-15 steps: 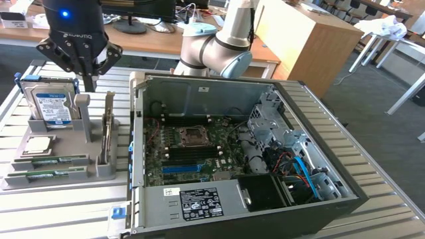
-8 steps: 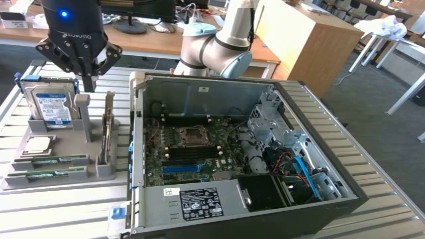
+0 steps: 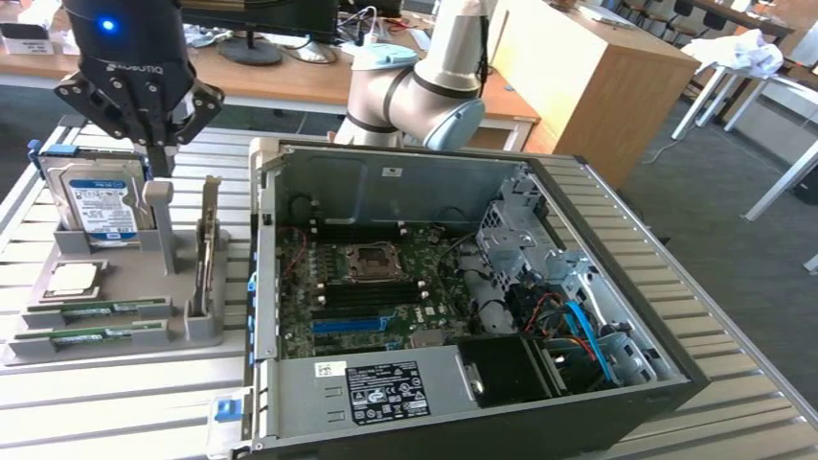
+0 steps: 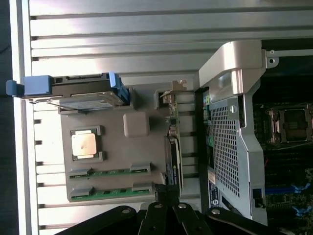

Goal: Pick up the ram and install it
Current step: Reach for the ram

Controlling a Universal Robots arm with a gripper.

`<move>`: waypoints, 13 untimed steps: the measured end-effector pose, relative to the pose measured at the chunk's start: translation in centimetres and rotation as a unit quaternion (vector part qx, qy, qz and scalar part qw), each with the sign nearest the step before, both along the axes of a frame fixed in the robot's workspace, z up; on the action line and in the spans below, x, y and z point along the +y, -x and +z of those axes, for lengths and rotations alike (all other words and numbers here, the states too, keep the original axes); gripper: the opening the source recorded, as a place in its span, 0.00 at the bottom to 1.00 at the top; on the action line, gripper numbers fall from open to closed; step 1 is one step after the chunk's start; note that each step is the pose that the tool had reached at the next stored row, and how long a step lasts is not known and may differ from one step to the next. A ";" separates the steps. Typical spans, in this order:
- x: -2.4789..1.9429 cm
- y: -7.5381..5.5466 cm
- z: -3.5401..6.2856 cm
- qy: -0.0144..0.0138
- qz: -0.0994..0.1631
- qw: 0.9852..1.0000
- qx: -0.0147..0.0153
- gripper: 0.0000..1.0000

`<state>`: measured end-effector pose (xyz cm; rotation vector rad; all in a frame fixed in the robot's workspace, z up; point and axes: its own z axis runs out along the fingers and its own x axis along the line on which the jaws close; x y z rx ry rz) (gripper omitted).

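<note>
Slatted aluminium table (image 3: 115,412) carries a grey parts holder (image 3: 202,326) at the exterior view's lower left, where one thin green ram stick (image 3: 109,309) and a second ram stick (image 3: 87,334) lie beside a square silver processor chip (image 3: 73,279), hemmed by a boxy silver hard drive (image 3: 102,196) and an upright expansion card (image 3: 209,240). A black gripper (image 3: 159,153) marked ROBOTIQ hangs clenched at upper left above the hard drive, apart from the ram; the open black computer case (image 3: 383,182) sits centre, labels unreadable.

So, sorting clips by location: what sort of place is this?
Probably a robotics lab: a pale grey robot arm, an opened black desktop computer case on a slatted metal table, and wooden office desks behind.
</note>
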<state>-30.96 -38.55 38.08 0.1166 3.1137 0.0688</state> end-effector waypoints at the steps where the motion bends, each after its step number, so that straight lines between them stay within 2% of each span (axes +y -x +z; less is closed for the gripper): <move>1: 0.00 0.2 0.00 0.000 0.000 1.000 0.000 0.10; 13: 0.01 2.0 -0.10 0.000 0.000 1.000 0.000 0.10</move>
